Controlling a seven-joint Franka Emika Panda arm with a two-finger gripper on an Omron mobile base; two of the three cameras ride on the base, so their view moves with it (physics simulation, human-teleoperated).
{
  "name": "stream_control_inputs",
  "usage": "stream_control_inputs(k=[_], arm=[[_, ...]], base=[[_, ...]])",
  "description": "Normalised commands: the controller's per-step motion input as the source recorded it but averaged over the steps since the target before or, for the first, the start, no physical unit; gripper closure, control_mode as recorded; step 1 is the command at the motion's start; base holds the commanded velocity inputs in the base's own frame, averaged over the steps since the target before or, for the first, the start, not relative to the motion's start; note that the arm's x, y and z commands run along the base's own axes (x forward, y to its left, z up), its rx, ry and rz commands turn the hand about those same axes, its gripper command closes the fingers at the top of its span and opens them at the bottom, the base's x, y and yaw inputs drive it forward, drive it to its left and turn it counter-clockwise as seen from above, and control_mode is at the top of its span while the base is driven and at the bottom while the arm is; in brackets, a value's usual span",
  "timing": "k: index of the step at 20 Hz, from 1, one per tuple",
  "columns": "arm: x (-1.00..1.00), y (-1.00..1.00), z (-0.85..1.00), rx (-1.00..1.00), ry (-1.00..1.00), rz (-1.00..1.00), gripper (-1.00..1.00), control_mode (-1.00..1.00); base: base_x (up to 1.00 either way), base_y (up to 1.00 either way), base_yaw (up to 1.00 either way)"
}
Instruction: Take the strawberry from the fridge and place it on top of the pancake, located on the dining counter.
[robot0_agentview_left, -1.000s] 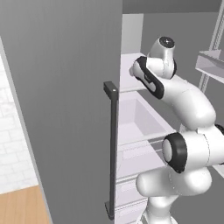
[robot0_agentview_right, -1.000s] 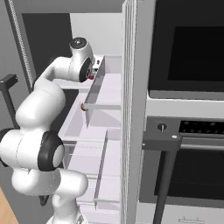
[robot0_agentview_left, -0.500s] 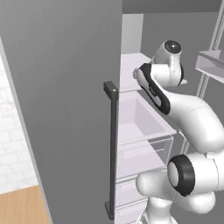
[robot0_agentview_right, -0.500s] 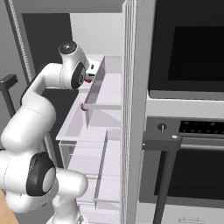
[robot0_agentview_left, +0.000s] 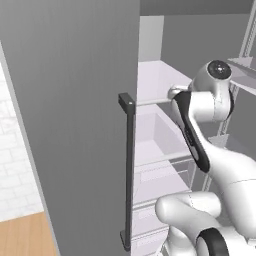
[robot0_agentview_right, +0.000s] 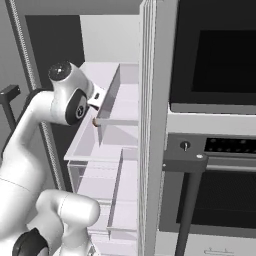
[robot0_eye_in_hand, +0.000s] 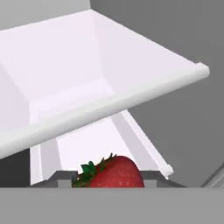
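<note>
While the fridge (robot0_agentview_left: 75, 125) stands with its door swung wide, the white arm reaches in toward the white shelves (robot0_agentview_right: 125, 95). From the hand's own camera, the strawberry (robot0_eye_in_hand: 113, 173) sits right between the two dark fingertips, its green leaves turned to the left, and the gripper (robot0_eye_in_hand: 109, 179) looks clamped on it. A pale shelf edge (robot0_eye_in_hand: 105, 109) crosses just beyond the berry. From the right side, a small brownish spot (robot0_agentview_right: 95, 121) shows at the corner of the shelf front. An oven (robot0_agentview_right: 215, 125) stands next to the fridge.
</note>
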Motion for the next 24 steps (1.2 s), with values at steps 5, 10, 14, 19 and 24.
stream_control_inputs(k=[5,10,14,19,24], arm=[[-1.00,-0.02,0.06,0.02,0.25,-0.01,1.00,-1.00],[-1.00,0.00,-0.21,0.00,0.13,0.00,1.00,-1.00],[-1.00,0.10,-0.54,0.01,0.15,0.00,1.00,-1.00],[-0.70,0.26,-0.62,0.00,0.16,0.00,1.00,-1.00],[-0.30,0.00,-0.45,0.01,0.09,0.00,1.00,-1.00]], base=[[0.00,0.00,0.00],[0.00,0.00,0.00],[0.00,0.00,0.00],[0.00,0.00,0.00],[0.00,0.00,0.00]])
